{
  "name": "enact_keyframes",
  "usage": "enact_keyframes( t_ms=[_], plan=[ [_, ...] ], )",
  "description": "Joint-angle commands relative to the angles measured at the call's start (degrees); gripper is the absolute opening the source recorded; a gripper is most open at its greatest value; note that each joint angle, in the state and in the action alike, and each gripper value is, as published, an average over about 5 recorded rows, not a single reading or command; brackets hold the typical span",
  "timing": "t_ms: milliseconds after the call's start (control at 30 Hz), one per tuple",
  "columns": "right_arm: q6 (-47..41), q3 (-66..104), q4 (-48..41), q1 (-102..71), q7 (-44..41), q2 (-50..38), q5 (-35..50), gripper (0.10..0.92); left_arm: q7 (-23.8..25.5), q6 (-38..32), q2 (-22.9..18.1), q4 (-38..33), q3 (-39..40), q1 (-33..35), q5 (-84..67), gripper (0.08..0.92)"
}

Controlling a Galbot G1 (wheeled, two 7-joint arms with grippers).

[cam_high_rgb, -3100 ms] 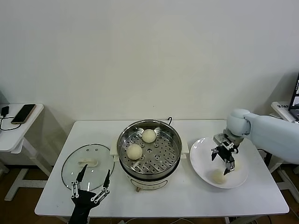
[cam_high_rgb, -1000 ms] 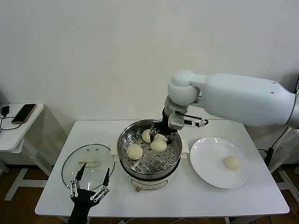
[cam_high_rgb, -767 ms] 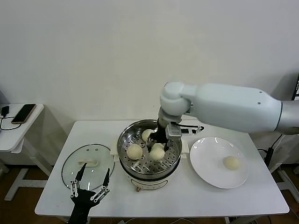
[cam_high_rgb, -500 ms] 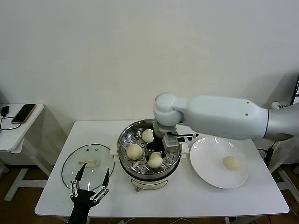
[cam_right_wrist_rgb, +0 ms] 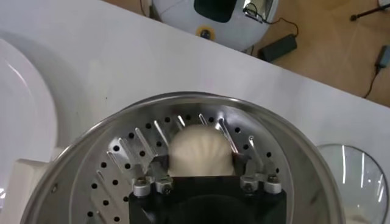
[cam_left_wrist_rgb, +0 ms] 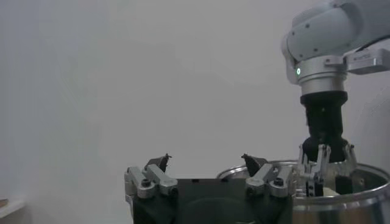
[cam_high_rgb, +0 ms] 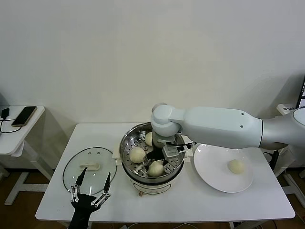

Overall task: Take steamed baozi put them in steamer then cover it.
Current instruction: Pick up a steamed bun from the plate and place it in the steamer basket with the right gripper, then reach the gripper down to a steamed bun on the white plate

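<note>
I can read no text, label, brand or number anywhere in my views (not on the steamer (cam_high_rgb: 151, 153), the plate (cam_high_rgb: 209, 164) at its three o'clock, or the phone (cam_high_rgb: 24, 115) far off at ten o'clock).

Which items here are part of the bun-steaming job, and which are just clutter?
Job: steamer; three buns in it, one of them between the right gripper's fingers; last bun on the white plate; glass lid, near the idle left gripper.

Clutter: phone and cable on the side table.
</note>
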Motion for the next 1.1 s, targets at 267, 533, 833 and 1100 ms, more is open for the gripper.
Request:
enact_keyframes(
  t_ms=[267, 533, 833, 1100],
  plan=[
    [-8.9, 11.3, -5.3, 5.0, -3.7, -10.2, 12.5, 0.823, 0.0, 0.2, 0.2, -0.2, -0.2, 0.0, 0.0, 0.823],
    [-31.7, 4.1, -20.8, 9.1, -4.9, -21.4, 35.5, 0.823, 0.0, 0.3, 0.6, -0.5, 0.4, -0.2, 0.0, 0.823],
    [-36.9, 0.7, -31.8, -0.1, -7.4, -28.9, 31.8, 0.823, 0.0, 0.5, 0.5, -0.6, 1.0, -0.7, 0.1, 0.823],
    [-35.1, 7.1, -34.9, -11.9, -6.2, -30.9, 24.2, 0.823, 0.0, 0.6, 0.2, -0.5, 0.8, -0.6, 0.2, 0.823]
  ],
)
